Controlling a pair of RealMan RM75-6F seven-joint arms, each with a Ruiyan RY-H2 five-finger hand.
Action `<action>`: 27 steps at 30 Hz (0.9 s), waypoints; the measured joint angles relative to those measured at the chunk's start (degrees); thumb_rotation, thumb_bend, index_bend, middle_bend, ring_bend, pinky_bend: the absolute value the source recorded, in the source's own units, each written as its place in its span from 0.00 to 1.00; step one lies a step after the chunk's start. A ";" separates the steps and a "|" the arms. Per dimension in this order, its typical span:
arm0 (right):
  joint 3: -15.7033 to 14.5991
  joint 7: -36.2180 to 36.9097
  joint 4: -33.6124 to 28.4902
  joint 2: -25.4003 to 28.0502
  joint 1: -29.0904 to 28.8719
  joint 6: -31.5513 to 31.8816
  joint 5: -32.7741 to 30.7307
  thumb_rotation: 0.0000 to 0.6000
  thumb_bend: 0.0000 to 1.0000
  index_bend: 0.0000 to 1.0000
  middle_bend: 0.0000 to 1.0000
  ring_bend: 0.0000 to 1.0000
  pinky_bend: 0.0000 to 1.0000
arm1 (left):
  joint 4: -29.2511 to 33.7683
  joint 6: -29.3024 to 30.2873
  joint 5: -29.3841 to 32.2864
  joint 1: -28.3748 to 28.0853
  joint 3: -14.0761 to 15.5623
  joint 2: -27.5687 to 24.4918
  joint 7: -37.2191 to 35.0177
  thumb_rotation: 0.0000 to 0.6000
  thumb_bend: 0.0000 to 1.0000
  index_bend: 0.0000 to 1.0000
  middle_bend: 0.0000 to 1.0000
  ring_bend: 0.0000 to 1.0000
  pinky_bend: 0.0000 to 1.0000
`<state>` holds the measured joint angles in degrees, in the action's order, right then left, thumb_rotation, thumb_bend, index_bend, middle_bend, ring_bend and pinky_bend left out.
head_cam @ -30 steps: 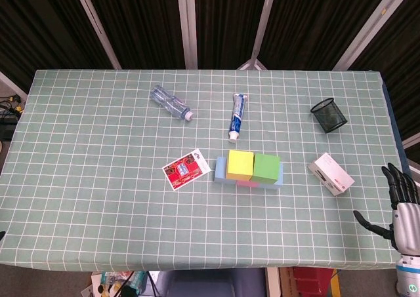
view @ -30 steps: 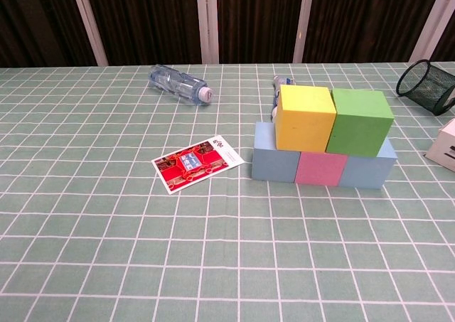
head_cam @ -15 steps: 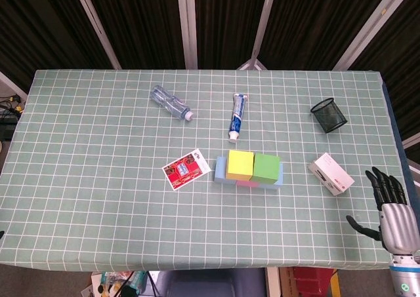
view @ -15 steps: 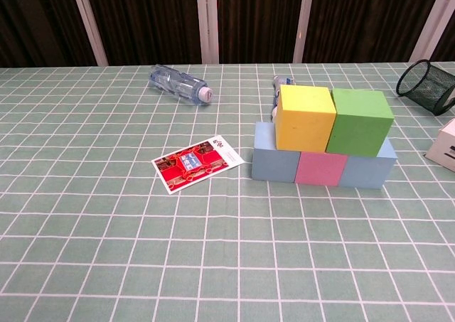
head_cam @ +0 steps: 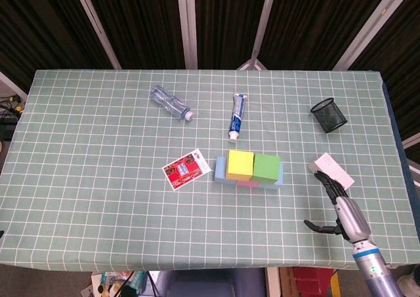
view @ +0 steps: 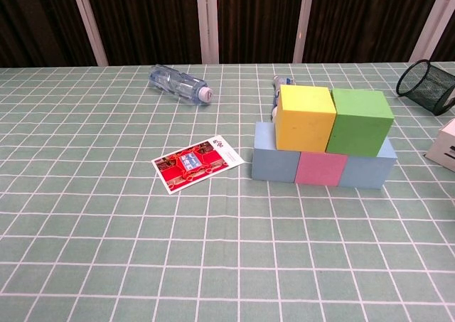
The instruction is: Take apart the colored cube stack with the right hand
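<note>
The cube stack stands mid-table: a yellow cube [head_cam: 240, 164] [view: 306, 117] and a green cube [head_cam: 266, 168] [view: 361, 121] sit side by side on a bottom row of a blue cube [view: 276, 161], a pink cube [view: 321, 168] and another blue cube [view: 368, 169]. My right hand [head_cam: 340, 208] hovers over the table's front right, well to the right of the stack, fingers spread and holding nothing. It shows only in the head view. My left hand is out of both views.
A white box [head_cam: 334, 169] lies just behind my right hand. A black mesh cup [head_cam: 329, 115] stands at the back right. A toothpaste tube [head_cam: 237, 117] and a clear bottle [head_cam: 170, 102] lie behind the stack. A red card [head_cam: 187, 169] lies left of it.
My right hand has moved left from over the table's right edge to over the table near the white box. The cubes have not moved.
</note>
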<state>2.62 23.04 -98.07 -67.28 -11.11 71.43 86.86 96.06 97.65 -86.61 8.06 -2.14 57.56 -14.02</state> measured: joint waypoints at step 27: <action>10.14 -21.64 2.37 -13.99 -13.71 -13.33 -26.65 1.00 0.18 0.03 0.00 0.04 0.00 | 0.32 -0.02 0.53 0.08 -0.28 0.02 0.85 1.00 0.18 0.07 0.00 0.00 0.00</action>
<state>12.76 1.40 -95.70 -81.27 -24.82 58.10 60.21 96.37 97.64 -86.08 8.14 -2.42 57.58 -13.17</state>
